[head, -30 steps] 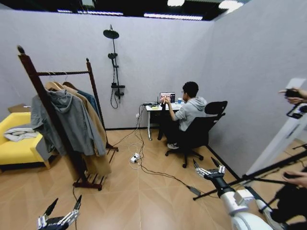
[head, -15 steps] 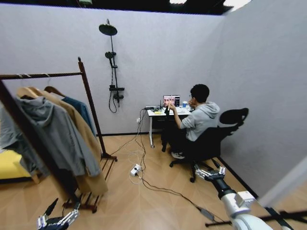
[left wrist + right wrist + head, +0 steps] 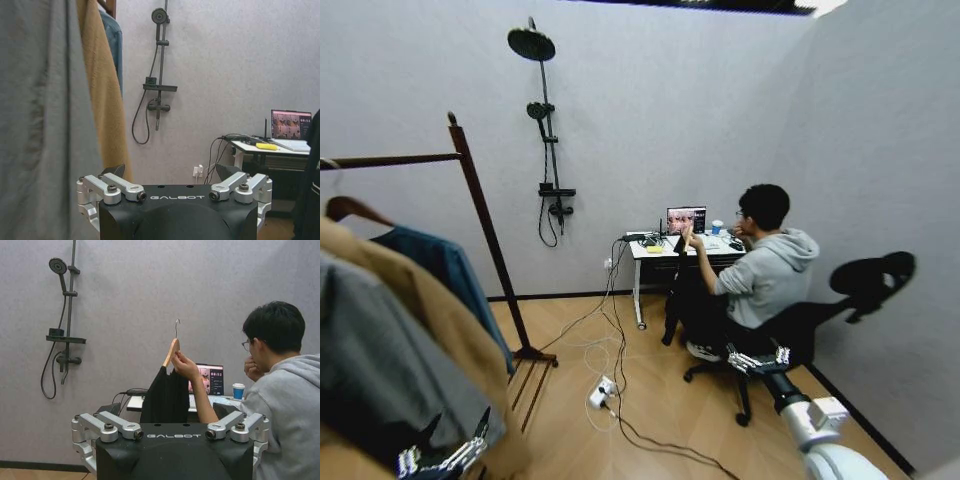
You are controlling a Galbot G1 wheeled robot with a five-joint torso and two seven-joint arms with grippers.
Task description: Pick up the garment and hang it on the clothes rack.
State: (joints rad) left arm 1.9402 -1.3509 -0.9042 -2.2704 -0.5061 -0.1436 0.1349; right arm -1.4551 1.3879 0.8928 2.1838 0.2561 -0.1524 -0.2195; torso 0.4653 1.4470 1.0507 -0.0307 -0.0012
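Two empty grippers, garment far off.
Plain black top on wooden hanger (image 3: 162,395) hangs upright in a person's hand (image 3: 183,365), ahead of the spread-open right gripper (image 3: 757,359); left gripper (image 3: 442,455), also open, sits near the dark red-brown wooden rack (image 3: 485,235).

head: high, wide room | wrists: low, level, both facing shower fixture (image 3: 156,75) wall

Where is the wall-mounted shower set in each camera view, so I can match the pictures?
Head view: shower set on the back wall, upper left of centre, between the clothes rack and the desk.
Left wrist view: shower set on the wall between the hung clothes and the desk.
Right wrist view: shower set on the wall, beyond the black garment from the seated person.
Shared landmark: the laptop.
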